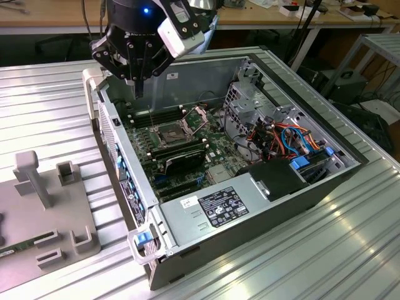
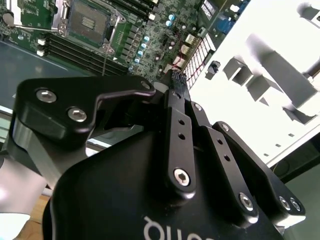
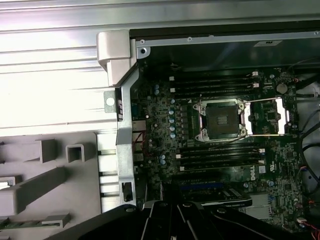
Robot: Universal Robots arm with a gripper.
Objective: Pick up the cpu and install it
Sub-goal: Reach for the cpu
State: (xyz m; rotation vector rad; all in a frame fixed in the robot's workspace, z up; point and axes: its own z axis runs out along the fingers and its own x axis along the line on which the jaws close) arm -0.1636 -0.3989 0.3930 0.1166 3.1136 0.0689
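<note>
My gripper (image 1: 139,86) hangs above the back corner of the open computer case (image 1: 206,209), at the exterior view's left. Its fingers (image 2: 176,107) are drawn together to a narrow tip (image 2: 178,80), and I see nothing held between them. Below it lies the green motherboard (image 3: 160,130) with the dark square socket (image 1: 170,132) (image 2: 89,22) (image 3: 222,120). The socket's metal frame (image 3: 272,116) is swung open and its bed is bare. The cpu is out of view.
Long black memory slots (image 3: 215,82) flank the socket, and a black card (image 1: 180,159) lies beside it. Orange and blue cables (image 1: 284,134) fill the case's right half. A grey fixture plate (image 1: 44,219) with posts and slots lies left of the case on the ribbed metal table (image 1: 350,250).
</note>
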